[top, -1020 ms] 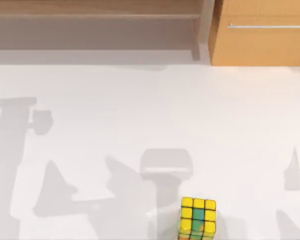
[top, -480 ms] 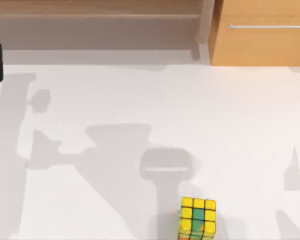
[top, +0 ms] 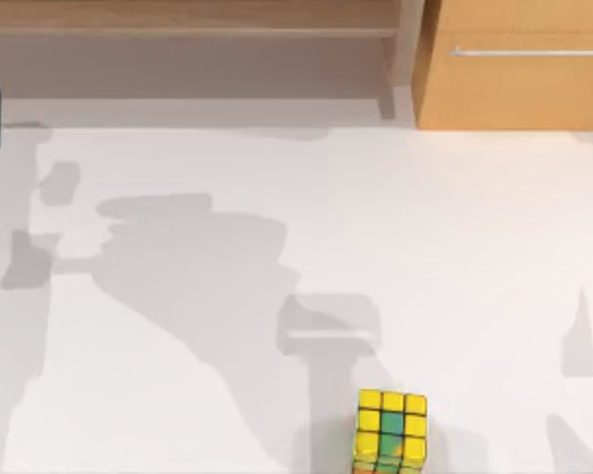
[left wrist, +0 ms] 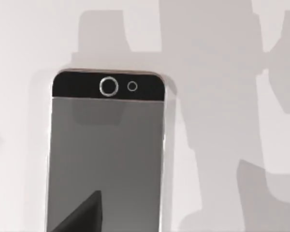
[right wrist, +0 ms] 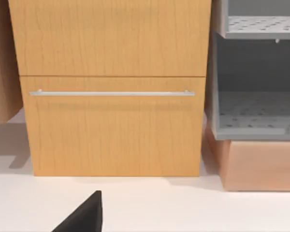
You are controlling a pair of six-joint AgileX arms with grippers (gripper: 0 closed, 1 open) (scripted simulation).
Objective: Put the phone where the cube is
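My left gripper (left wrist: 82, 212) hangs above the phone (left wrist: 106, 159), which lies flat on the white table (top: 455, 247); I cannot tell how its fingers stand. The cube (top: 390, 430) sits near the table's front edge.

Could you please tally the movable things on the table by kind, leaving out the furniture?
Phone: 1
Puzzle cube: 1
Total: 2
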